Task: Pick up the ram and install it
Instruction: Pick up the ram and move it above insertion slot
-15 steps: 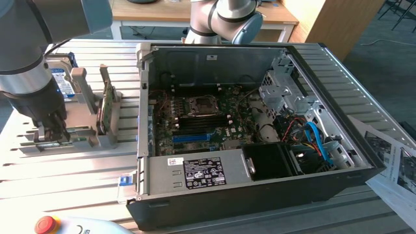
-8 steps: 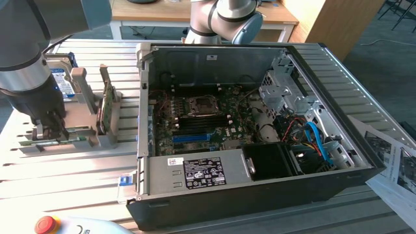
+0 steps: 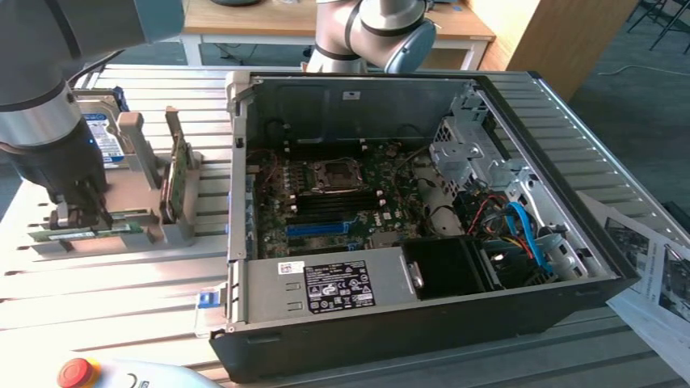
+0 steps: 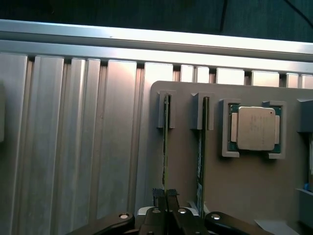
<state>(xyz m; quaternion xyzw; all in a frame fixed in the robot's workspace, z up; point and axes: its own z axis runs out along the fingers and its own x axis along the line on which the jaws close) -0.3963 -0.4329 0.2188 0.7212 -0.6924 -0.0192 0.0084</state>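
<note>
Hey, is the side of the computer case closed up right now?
No, the computer case lies open on the table, with the motherboard and cables plainly visible inside it in the exterior view.

Silver-grey tubular arm (image 3: pixel 32 121), pale blue joint cap (image 3: pixel 415 44), black fingers (image 4: pixel 158 196), apparently silver screws (image 4: pixel 123 216).

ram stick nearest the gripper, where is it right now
The thin green ram stick stands on edge in the grey holder, to the exterior view's left of the open black computer case, pinched by the gripper, with a second ram stick beside it.
</note>
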